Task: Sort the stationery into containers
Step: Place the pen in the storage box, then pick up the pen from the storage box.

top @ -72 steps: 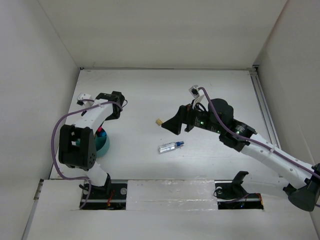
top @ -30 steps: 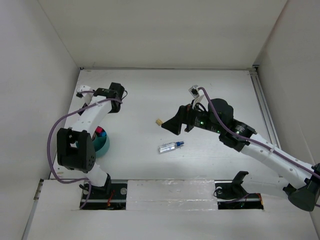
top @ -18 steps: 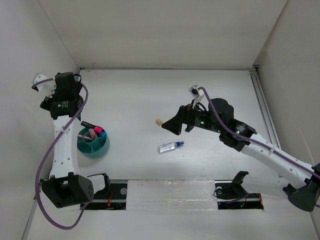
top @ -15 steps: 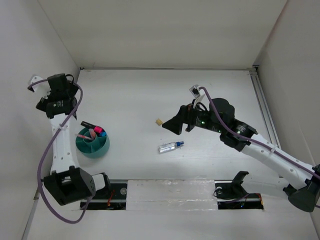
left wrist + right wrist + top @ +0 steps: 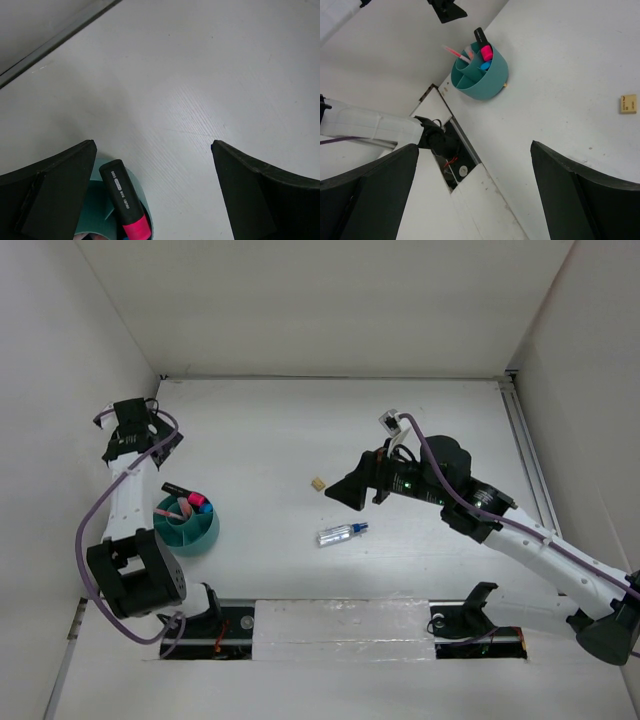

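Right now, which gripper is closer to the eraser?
Right. The right gripper hovers open high above the table, away from the eraser, not touching it. The left gripper is far off at the table's left edge, beyond the teal cup.

white table [image 5: 300, 420] with teal cup [image 5: 203, 539], pen [image 5: 342, 533], eraser [image 5: 317, 483]
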You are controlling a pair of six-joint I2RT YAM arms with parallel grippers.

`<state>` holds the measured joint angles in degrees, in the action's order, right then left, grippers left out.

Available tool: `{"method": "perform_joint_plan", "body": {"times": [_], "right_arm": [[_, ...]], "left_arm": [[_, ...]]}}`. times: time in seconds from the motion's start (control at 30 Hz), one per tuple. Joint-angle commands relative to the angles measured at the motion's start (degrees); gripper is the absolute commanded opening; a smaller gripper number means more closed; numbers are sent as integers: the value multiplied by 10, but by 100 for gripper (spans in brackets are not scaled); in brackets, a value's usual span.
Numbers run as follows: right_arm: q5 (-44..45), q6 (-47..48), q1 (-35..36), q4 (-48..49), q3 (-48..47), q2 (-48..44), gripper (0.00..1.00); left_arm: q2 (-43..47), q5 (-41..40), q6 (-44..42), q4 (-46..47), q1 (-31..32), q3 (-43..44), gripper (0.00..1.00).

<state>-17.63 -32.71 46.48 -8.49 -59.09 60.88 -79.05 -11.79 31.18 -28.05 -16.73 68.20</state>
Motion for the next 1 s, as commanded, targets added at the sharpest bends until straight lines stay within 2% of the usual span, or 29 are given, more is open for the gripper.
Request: {"method": "perform_joint_plan", "body": {"times": [0.0,0.47,0.63,0.67,0.77,0.87,0.97], "right_arm": [[-3,11,-2,35,-1,-2,100],[2,11,-2,35,-1,-2,100],[8,11,-8,35,-1,-8,100],[8,11,-8,35,-1,-8,100],[8,11,-8,35,-1,-8,100],[8,11,-8,35,-1,-13,100],[13,11,-8,35,-1,-13,100]], "left_arm": [[-25,19,-15,-2,-1,6,100],[-38,-6,22,-2,-1,-35,98],[-38,-12,22,-8,-1,-46,90],[-38,-12,22,-8,-1,-46,86],[-38,-12,22,-8,-1,-46,81],[-38,-12,22,-3,-1,-51,71],[-44,-7,22,-2,-1,-51,66]]}}
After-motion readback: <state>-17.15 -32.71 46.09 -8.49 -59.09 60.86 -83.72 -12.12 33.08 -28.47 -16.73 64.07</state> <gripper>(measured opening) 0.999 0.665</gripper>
